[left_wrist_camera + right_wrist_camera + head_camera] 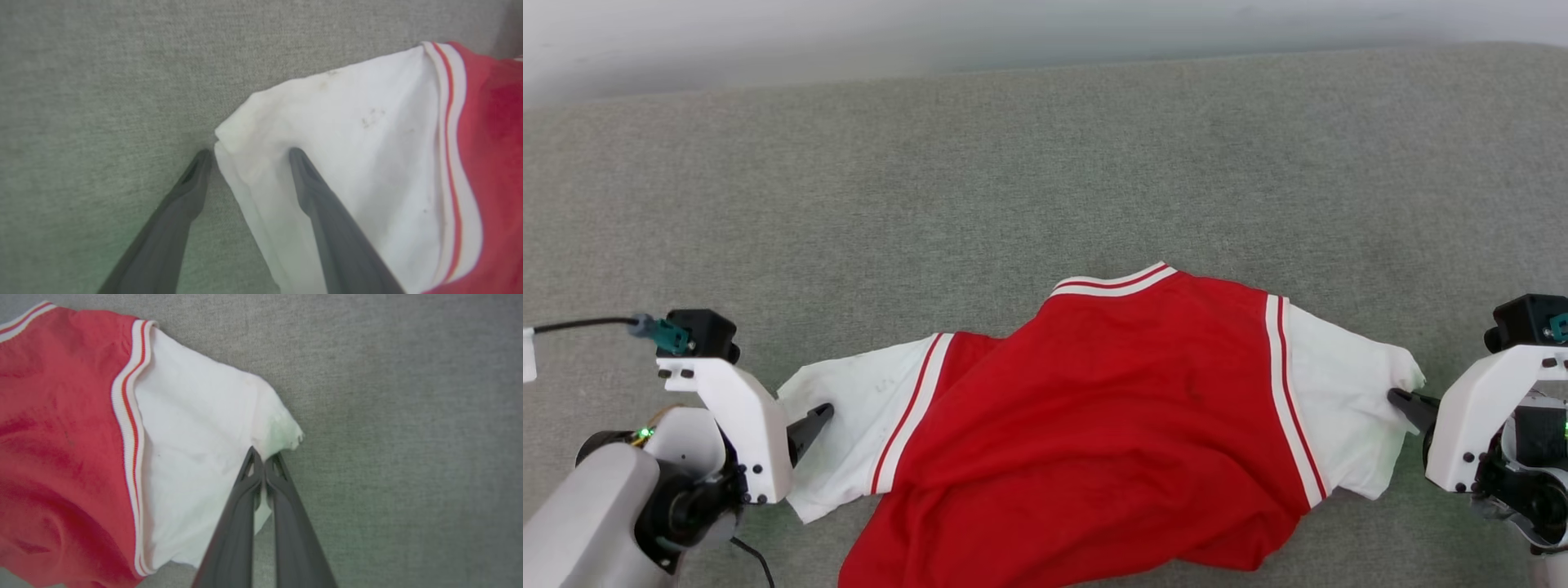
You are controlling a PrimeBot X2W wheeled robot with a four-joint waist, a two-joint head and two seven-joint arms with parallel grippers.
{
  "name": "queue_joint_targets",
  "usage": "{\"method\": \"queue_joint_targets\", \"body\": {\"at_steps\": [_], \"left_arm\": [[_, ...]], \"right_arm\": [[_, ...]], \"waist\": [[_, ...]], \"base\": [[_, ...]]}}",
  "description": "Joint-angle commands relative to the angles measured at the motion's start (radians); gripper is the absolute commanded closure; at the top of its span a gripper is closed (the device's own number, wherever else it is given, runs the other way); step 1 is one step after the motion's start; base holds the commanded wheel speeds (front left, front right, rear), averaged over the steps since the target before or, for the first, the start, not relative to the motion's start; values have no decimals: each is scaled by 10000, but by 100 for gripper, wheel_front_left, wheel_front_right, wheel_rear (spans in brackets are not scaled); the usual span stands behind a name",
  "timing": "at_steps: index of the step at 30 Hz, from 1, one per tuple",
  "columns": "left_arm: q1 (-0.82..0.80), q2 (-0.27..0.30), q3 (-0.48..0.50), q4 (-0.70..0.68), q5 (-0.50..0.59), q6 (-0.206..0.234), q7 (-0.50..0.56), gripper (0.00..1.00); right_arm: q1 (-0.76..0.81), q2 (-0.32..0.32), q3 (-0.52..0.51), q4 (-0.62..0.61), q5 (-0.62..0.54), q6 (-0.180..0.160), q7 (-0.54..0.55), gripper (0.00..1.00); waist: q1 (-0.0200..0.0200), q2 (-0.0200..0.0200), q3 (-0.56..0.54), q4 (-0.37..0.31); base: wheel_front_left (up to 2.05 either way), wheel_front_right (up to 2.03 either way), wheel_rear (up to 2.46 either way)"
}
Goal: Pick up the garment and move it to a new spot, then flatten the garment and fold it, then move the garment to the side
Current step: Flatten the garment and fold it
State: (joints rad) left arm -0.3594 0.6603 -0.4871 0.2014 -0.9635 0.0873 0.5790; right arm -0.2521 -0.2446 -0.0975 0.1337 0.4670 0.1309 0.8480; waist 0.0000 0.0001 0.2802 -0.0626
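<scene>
Two grippers flank the shirt (1094, 408), one at each sleeve. Shirt lies spread on a grey cloth surface (1013, 163). Its red body is in the middle, wrinkled and bunched toward the hem, which runs off the head view's lower edge. Collar (1115, 282), white w/ red stripes, forms the shirt's far edge.

L gripper (249, 156) is at the shirt's L sleeve (858, 425), jaws spread wide. One finger (327, 212) lies on top of the white cloth. The other (175, 212) rests on grey just outside the sleeve's corner, so the sleeve's edge sits between them. L = released, gripping nothing.

R gripper (264, 457) is at the shirt's R sleeve (196, 437), at the cuff's outer corner. Fingers are pressed together w/ tips pinching white cloth. The cuff puckers around the tips, and a bit of sleeve shows between the fingers lower down. R = clenched on shirt.

Both sleeves stretch outward from the red body, each w/ white-and-red stripes at the shoulder seam. L sleeve has a few small dull marks. Black cable (580, 325) runs off the L wrist, on the side away from the shirt.
</scene>
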Motion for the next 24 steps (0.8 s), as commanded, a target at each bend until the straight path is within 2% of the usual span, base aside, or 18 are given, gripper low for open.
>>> {"method": "queue_joint_targets", "body": {"at_steps": [1,2,3,5,8,12,19,24], "left_arm": [[45,-432,-398,602,-150,-165,321,8],[72,-585,-534,814,-230,-225,522,60],[100,-713,-625,985,-319,-278,655,100],[61,-939,-687,1203,-459,-389,755,100],[-18,-984,-760,1346,-366,-474,662,100],[-558,-914,-589,1553,75,-459,-47,100],[-2186,-607,-2,1347,1450,182,-1994,100],[-3173,-699,221,1493,1944,354,-2769,100]], "right_arm": [[-125,45,14,35,68,-3,-104,100],[-136,35,25,41,50,-3,-155,100],[-160,35,39,46,47,-3,-222,100],[-195,-81,89,57,-39,-3,-345,100],[-216,-119,97,65,10,-3,-455,100],[-369,-326,138,-24,-204,-3,-827,100],[-1332,-1010,98,170,-751,-5,-1892,100],[-2209,-1324,62,611,-976,-8,-2472,100]], "waist": [[0,-1,98,-115],[0,-1,96,-149],[0,-1,77,-190],[0,-1,34,-214],[0,-1,-30,-192],[0,-1,-229,-112],[0,-1,-773,181],[0,-1,-1058,273]], "base": [[0,0,0],[0,0,0],[0,0,0],[0,0,0],[0,0,0],[0,0,0],[0,0,0],[0,0,0]]}}
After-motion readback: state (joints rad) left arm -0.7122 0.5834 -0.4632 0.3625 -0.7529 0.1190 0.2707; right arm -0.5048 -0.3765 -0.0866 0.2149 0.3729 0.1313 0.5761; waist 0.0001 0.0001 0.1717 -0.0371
